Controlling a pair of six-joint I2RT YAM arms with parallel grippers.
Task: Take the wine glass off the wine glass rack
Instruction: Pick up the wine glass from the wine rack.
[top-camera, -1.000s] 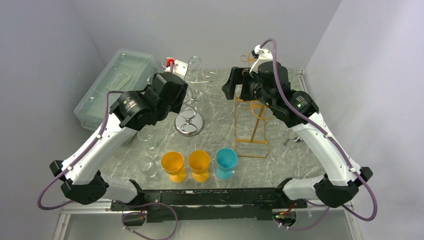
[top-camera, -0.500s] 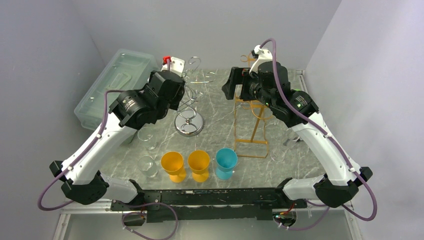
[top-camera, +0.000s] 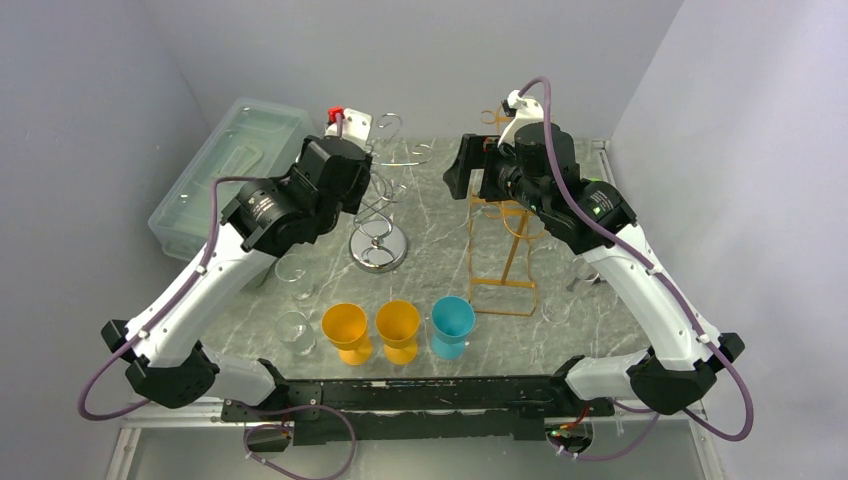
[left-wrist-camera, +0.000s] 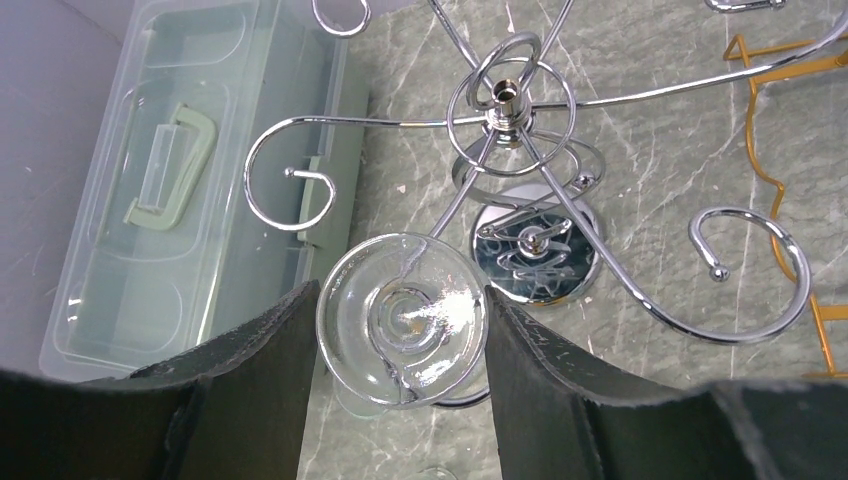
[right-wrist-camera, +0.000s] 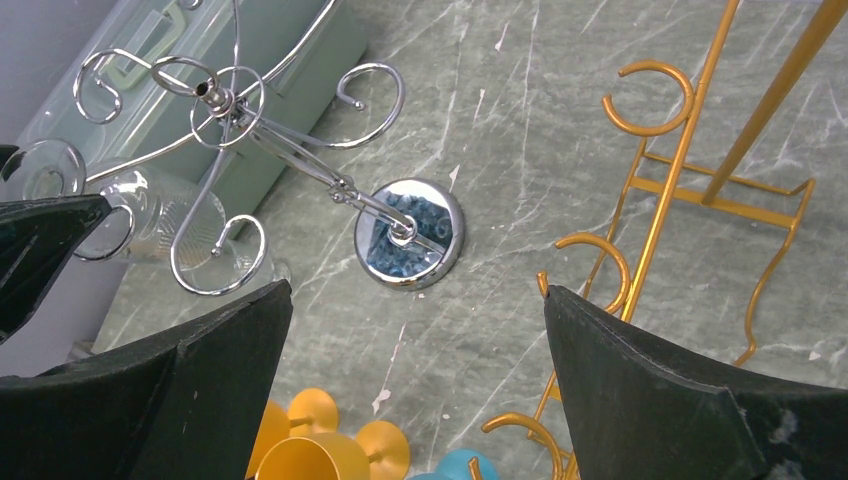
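A chrome wire wine glass rack (top-camera: 378, 245) stands at the middle back of the table; its hub (left-wrist-camera: 503, 95) and curled arms show in the left wrist view. A clear wine glass (left-wrist-camera: 403, 320) hangs upside down at one arm, its round foot facing the camera. My left gripper (left-wrist-camera: 401, 290) is shut on that foot, one finger on each side. It also shows in the right wrist view (right-wrist-camera: 40, 170) at the far left. My right gripper (right-wrist-camera: 416, 290) is open and empty, held high above the marble between the chrome rack (right-wrist-camera: 410, 232) and a gold rack (right-wrist-camera: 680, 170).
A clear lidded plastic box (top-camera: 235, 165) lies at the back left. Two yellow goblets (top-camera: 346, 325) and a teal cup (top-camera: 452, 320) stand near the front. Clear glasses (top-camera: 295, 330) stand at front left, another (top-camera: 555, 308) at right. The gold rack (top-camera: 505, 250) stands right of centre.
My left wrist has shifted slightly up and toward the back left, still holding the glass foot. The right arm has not moved.
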